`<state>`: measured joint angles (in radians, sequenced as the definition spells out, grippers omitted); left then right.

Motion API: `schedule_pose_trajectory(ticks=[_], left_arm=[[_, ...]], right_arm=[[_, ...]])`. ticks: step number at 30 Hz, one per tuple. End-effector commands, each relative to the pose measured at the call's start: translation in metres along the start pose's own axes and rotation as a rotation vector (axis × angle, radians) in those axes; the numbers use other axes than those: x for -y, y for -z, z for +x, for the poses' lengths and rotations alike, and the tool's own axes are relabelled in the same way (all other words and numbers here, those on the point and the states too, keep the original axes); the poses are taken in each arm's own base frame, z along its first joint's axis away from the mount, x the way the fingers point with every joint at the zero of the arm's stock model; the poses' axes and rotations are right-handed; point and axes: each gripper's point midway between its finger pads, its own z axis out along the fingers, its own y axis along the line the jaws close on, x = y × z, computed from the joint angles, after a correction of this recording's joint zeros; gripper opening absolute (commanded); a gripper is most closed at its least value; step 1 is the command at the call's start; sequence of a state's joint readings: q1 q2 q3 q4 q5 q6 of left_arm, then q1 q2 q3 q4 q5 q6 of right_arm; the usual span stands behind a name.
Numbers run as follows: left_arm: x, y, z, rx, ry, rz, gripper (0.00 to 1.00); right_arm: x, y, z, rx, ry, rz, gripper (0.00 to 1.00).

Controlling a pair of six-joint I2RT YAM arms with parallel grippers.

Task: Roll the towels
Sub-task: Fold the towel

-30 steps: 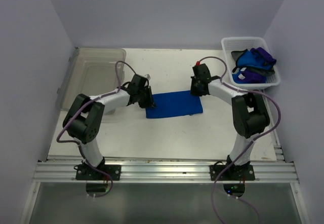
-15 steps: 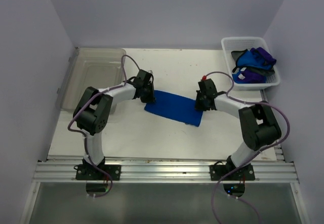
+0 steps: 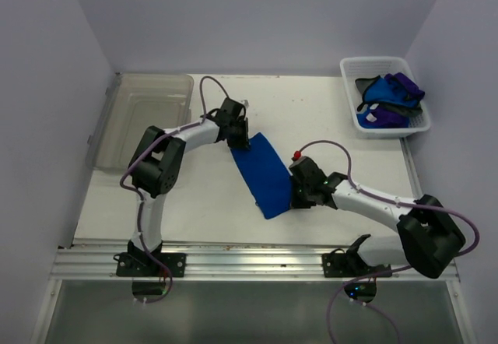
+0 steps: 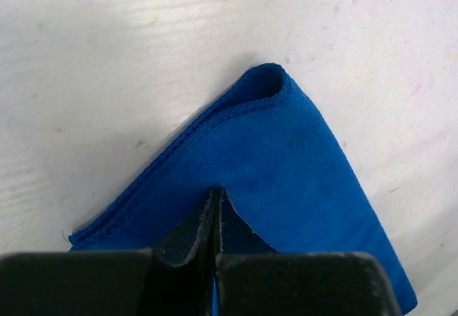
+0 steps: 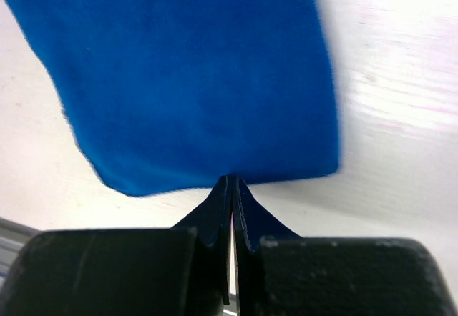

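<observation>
A bright royal-blue rectangular cloth towel (image 3: 263, 174) lay flat on the white surface (image 3: 194, 204), running diagonally from far left to near right, between the two arms. The left gripper (image 3: 238, 138) was clamped on the towel's far end. In its wrist view the black fingers (image 4: 187, 236) met with a fold of fabric pinched between them, and the corner beyond curled over on itself. The right gripper (image 3: 296, 198) was closed at the towel's near edge. That wrist view was blurred, so it probably held the hem, though by no more than a sliver of cloth.

A heap of further towels (image 3: 389, 93), blue and deep purple, sat in a white plastic mesh basket (image 3: 387, 131) at the far right, well apart from the work. A clear plastic bin (image 3: 148, 118) stood at the far left.

The cloth looked light, thin and limp, so it would likely sag and bunch rather than keep any shape. Its soft nap should drag a little on the surface, which would help a roll stay tight. It seemed neither fragile nor slippery. The best hold is probably the stitched hem at the two corners of one short end. A single pinch in the middle would let the sides trail and the roll skew.
</observation>
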<state>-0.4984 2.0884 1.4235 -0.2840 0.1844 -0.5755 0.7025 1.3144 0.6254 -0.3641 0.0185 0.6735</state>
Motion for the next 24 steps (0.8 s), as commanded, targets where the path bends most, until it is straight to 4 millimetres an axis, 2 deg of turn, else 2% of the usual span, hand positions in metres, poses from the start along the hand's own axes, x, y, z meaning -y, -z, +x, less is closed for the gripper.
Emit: schedule_pose_trajectory(ticks=[1, 3, 5, 6, 8, 9, 12, 14, 17, 18, 20, 21, 23, 24], left_arm=[[0.031, -0.003, -0.010, 0.001, -0.105, 0.053, 0.00], [0.045, 0.010, -0.019, 0.021, -0.130, 0.070, 0.00], [0.053, 0.022, -0.026, 0.045, -0.146, 0.080, 0.00], [0.054, 0.036, -0.039, 0.096, -0.150, 0.045, 0.00], [0.050, 0.052, -0.046, 0.125, -0.169, -0.022, 0.00], [0.055, 0.066, -0.053, 0.158, -0.179, -0.032, 0.00], [0.058, 0.085, -0.052, 0.167, -0.187, -0.020, 0.00], [0.059, 0.089, -0.045, 0.152, -0.180, -0.005, 0.00], [0.058, 0.090, -0.024, 0.109, -0.161, 0.037, 0.00], [0.053, 0.089, -0.009, 0.079, -0.157, 0.040, 0.00], [0.051, 0.090, 0.002, 0.070, -0.142, 0.049, 0.00], [0.045, 0.092, 0.014, 0.053, -0.136, 0.043, 0.00], [0.040, 0.093, 0.027, 0.042, -0.117, 0.047, 0.00], [0.043, 0.102, 0.028, 0.057, -0.119, 0.061, 0.00]], right_arm=[[0.004, 0.030, -0.034, 0.110, 0.023, 0.069, 0.00], [0.007, 0.043, -0.055, 0.170, 0.077, 0.114, 0.00], [0.018, 0.044, -0.070, 0.184, 0.077, 0.161, 0.00], [0.019, 0.042, -0.075, 0.183, 0.096, 0.161, 0.00], [0.029, 0.028, -0.080, 0.138, 0.083, 0.187, 0.00], [0.026, 0.022, -0.082, 0.124, 0.096, 0.166, 0.00], [0.024, 0.002, -0.077, 0.087, 0.108, 0.152, 0.00], [0.026, -0.004, -0.072, 0.071, 0.101, 0.156, 0.00], [0.032, -0.006, -0.060, 0.058, 0.078, 0.162, 0.00], [0.032, -0.003, -0.059, 0.068, 0.063, 0.156, 0.00], [0.036, -0.003, -0.043, 0.045, 0.053, 0.153, 0.00], [0.037, -0.002, -0.035, 0.043, 0.039, 0.146, 0.00], [0.033, -0.002, -0.020, 0.020, 0.032, 0.122, 0.00], [0.033, -0.002, -0.011, 0.011, 0.006, 0.116, 0.00]])
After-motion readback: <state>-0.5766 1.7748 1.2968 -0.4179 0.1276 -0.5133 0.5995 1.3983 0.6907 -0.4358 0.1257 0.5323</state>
